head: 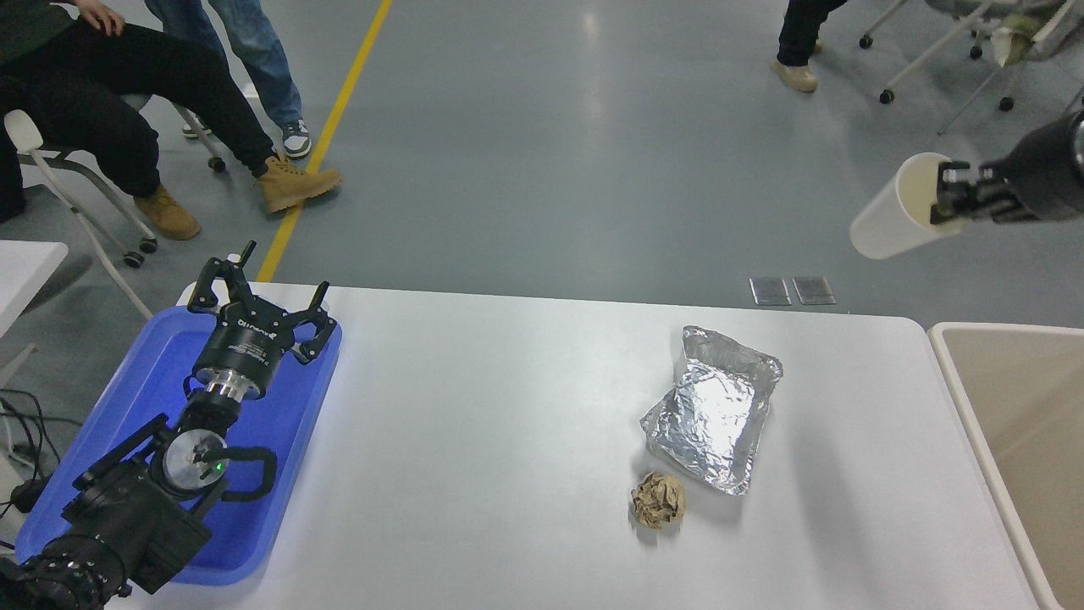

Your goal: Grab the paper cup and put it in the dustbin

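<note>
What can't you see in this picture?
- Dustbin: the head view's right edge cuts it off, so most of its inside is out of view.
- Right gripper: one of its fingers is outside the paper cup, hidden by the wall.
- Right arm: cut off by that edge.
</note>
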Controlling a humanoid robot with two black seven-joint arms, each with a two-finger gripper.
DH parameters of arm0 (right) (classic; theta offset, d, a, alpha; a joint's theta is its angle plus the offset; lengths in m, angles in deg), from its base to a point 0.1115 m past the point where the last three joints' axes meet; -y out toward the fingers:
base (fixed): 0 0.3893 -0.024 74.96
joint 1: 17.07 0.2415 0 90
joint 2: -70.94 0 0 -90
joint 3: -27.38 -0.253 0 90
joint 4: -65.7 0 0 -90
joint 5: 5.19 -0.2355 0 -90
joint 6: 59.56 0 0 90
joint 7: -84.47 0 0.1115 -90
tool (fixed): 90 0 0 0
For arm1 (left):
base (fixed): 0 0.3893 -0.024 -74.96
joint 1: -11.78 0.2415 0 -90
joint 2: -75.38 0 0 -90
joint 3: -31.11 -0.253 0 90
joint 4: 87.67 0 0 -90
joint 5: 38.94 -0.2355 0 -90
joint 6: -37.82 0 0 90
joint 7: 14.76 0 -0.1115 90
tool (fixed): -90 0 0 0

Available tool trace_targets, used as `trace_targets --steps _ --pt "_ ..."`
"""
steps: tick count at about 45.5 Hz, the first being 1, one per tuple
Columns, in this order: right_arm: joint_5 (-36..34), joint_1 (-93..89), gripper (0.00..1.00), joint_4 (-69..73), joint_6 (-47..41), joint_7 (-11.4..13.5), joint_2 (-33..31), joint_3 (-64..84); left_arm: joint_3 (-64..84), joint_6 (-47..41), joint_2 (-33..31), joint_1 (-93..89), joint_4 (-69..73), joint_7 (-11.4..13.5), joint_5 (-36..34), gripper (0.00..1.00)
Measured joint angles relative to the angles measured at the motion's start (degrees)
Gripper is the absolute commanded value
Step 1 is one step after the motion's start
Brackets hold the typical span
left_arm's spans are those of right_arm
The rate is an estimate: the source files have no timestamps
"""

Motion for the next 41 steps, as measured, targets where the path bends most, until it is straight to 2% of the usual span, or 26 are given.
trace_targets --steps 11,27,41 --pt "-8.53 -14.38 0.00 -14.31 6.35 0.33 0.04 -0.12 0.02 0.00 0.00 -0.01 0.00 0.00 0.00 1.00" --pt "-17.99 -31.70 0.00 -26.00 18.73 2.07 0.00 -1.50 0.02 0.00 0.00 -0.02 0.00 0.00 0.00 1.00" --pt "-22.04 -48.24 0.00 -36.27 25.65 3.18 1.26 -11.36 0.06 0.00 0.00 -0.02 0.00 0.00 0.00 1.00"
